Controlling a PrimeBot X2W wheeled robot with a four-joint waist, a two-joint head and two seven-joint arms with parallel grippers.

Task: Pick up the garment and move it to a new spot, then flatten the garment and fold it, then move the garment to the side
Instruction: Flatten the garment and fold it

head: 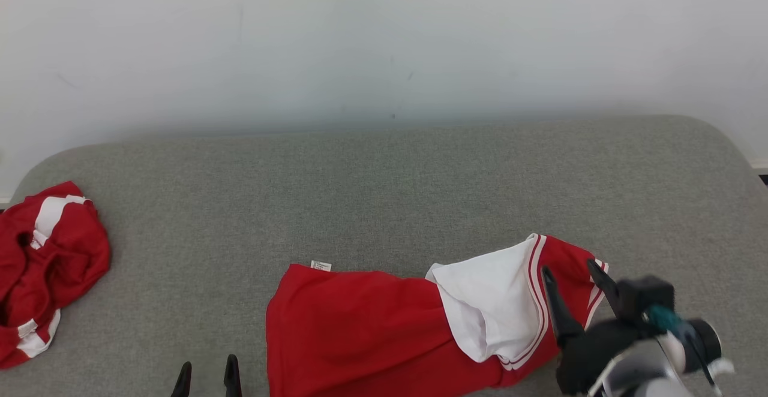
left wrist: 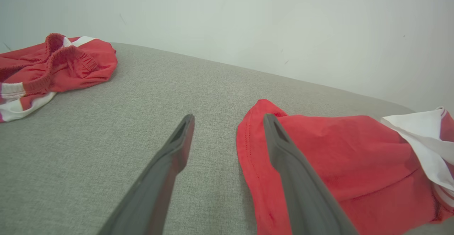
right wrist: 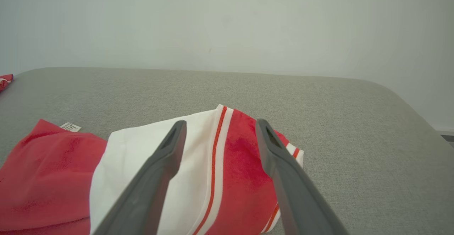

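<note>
**Both claws wide, nothing held**

Head: red-and-white garment (head: 360, 337) lies rumpled at the grey cushion's (head: 384, 175) near edge. My left gripper (head: 207, 379) is just left of it, my right gripper (head: 568, 267) over its striped end. Another red garment (head: 48, 265) lies far left.
Left wrist: fingers spread, empty, beside the hem.
Right wrist: fingers spread, empty, above the white panel.

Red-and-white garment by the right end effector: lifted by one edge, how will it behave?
Probably floppy: the red-and-white garment lies creased with its white panel folded over, so it should drape from one pinch. Likely light, since the fabric looks thin. Pushed, it may bunch on the woven gray upholstery.
</note>
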